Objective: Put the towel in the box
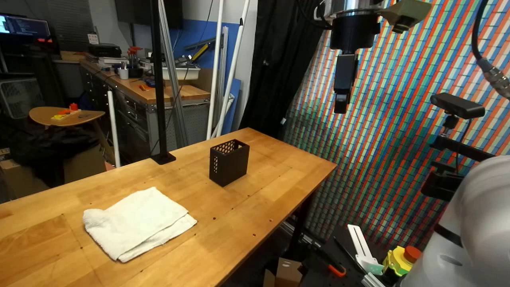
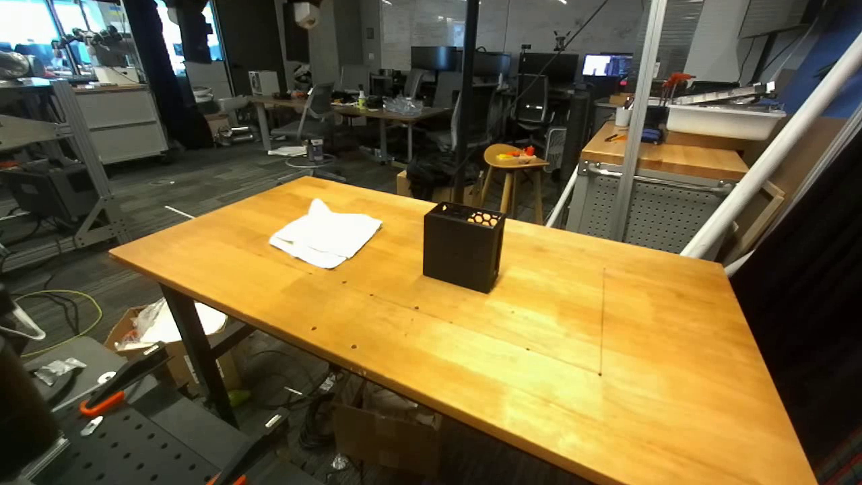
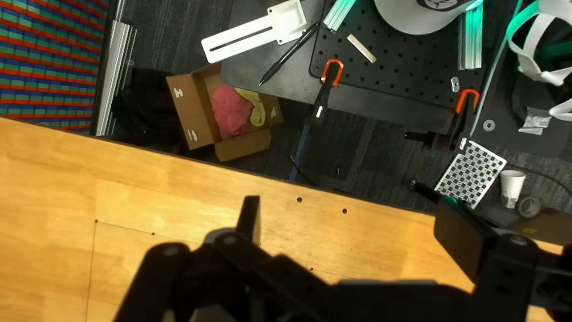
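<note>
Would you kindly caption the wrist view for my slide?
Open fingers framed against the wooden table, a cardboard box past its edge.

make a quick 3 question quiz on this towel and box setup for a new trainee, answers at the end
1. Fill in the blank: in both exterior views, the white towel and the black box rest on a wooden ____.
2. Multiple choice: in the wrist view, the gripper is
A) shut, holding nothing
B) open, holding nothing
C) shut on the towel
3. True or false: the towel is inside the box.

Key:
1. table
2. B
3. False; the towel lies apart from the box.
</note>
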